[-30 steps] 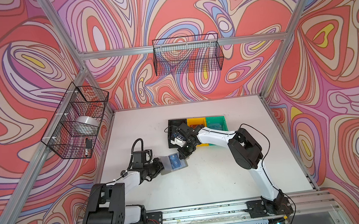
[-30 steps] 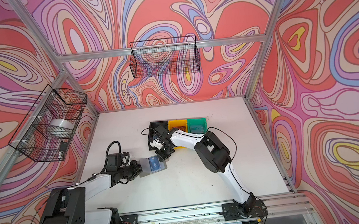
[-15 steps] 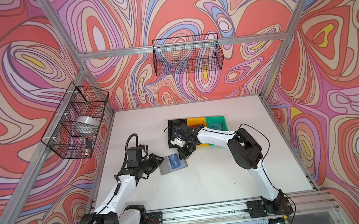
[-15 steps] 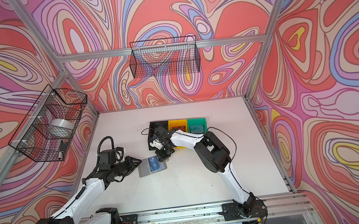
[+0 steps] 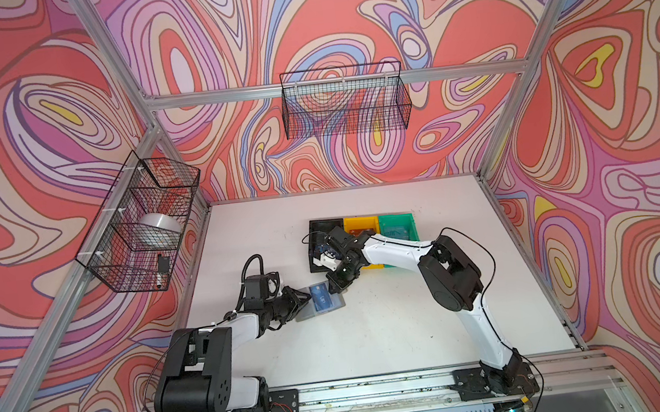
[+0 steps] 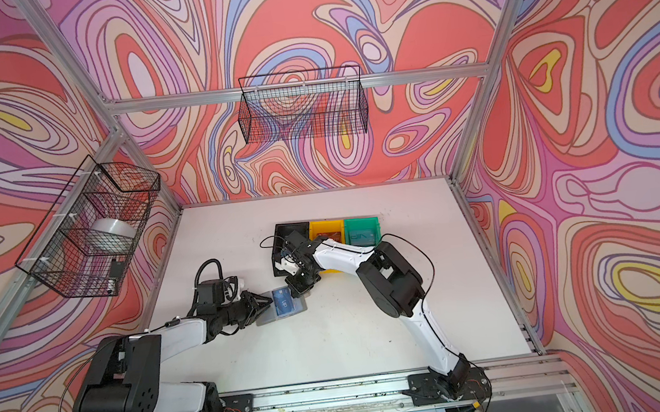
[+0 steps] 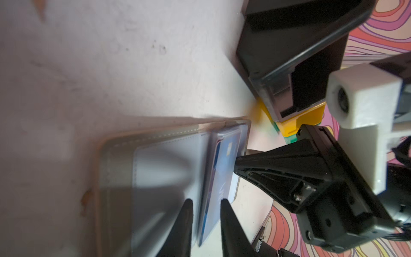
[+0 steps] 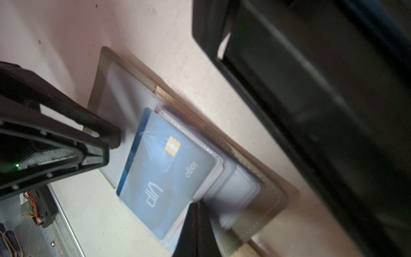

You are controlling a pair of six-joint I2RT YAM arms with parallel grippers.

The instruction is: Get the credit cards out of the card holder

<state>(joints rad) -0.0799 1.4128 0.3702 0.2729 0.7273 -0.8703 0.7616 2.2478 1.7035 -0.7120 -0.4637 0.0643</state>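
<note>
Where the card holder [image 5: 304,314] lies: open on the desk [image 5: 375,336].
Blue card [image 8: 164,178]: uppermost in the holder.
Left jaws: narrowly spread astride that card's edge.
Right jaws: pressed together, tip at the sleeves [image 8: 233,191].

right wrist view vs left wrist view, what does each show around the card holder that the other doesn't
Only right wrist: the blue card's face full on, VIP and logo legible, plus the left gripper from outside. Only left wrist: the yellow bin, the right gripper's body and white camera block, and the left fingertips apart astride the card's edge. Both: the open card holder flat on the white table, blue card sleeved.
</note>
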